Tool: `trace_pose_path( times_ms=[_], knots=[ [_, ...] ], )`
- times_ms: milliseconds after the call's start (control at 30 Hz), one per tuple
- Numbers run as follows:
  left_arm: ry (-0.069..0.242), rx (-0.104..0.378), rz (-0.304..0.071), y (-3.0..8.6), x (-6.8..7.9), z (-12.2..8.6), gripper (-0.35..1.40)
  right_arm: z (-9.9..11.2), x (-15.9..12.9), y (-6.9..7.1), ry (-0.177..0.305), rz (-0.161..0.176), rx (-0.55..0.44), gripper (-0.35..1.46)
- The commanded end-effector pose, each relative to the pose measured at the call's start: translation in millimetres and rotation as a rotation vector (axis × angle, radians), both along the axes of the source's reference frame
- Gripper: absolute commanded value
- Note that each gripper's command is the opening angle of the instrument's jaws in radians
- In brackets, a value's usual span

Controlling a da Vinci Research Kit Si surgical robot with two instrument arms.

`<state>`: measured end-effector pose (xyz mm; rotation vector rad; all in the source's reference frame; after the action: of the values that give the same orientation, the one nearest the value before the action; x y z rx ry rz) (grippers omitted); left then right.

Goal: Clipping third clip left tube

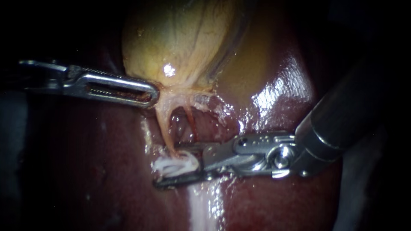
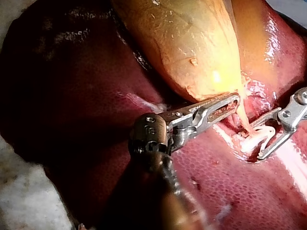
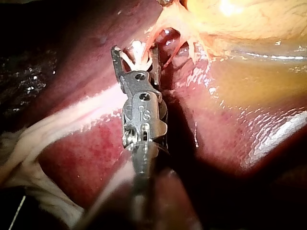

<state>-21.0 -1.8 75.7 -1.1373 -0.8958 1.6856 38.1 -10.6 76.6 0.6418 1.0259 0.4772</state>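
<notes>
The left tube (image 1: 164, 122) hangs from the neck of the gallbladder (image 1: 180, 38). Its long axis runs from that neck down onto the liver (image 1: 274, 201). A white clip (image 1: 182, 164) sits at its lower end, between the parted jaws of the right instrument (image 1: 169, 167). That tool crosses the tube squarely, evidently to close across it. The left instrument (image 1: 150, 96) has its tool clenched on the gallbladder neck, apparently to keep the tube taut.

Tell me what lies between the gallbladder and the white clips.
The left tube, a pale strand running from the gallbladder down to the white clips; the endoscope view shows it.
</notes>
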Motion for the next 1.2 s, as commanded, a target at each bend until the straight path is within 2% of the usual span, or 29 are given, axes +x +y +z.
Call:
trace_pose_path(
  times_ms=[33,367,767,833,867,933,1100,1200],
  knots=[
    [0.000,0.000,0.000,0.0,0.0,0.0,-0.35,-0.1,0.0,0.1,0.000,0.001,0.001,0.50],
    [0.000,0.000,0.000,0.0,0.0,0.0,-0.35,-1.0,-0.6,1.3,0.017,0.011,0.012,0.50],
    [-0.002,0.001,0.002,0.0,-0.1,-0.1,-0.35,-0.8,0.3,1.6,0.038,0.022,0.018,0.50],
    [-0.002,0.001,0.002,0.0,-0.1,-0.1,-0.35,-0.8,0.7,1.7,0.067,0.027,0.025,0.50],
    [-0.002,0.001,0.002,0.0,-0.1,-0.1,-0.35,-0.8,0.8,1.8,0.097,0.040,0.049,0.50],
    [-0.002,0.001,0.002,-0.1,-0.1,-0.1,-0.35,-1.0,1.1,1.9,0.128,0.057,0.084,0.50],
    [-0.002,0.001,0.002,0.0,-0.1,-0.1,-0.35,-1.3,1.6,2.4,0.183,0.090,0.152,0.50],
    [-0.002,0.001,0.002,0.0,-0.1,0.0,-0.35,-1.3,2.0,2.5,0.197,0.101,0.171,0.50]
  ],
)
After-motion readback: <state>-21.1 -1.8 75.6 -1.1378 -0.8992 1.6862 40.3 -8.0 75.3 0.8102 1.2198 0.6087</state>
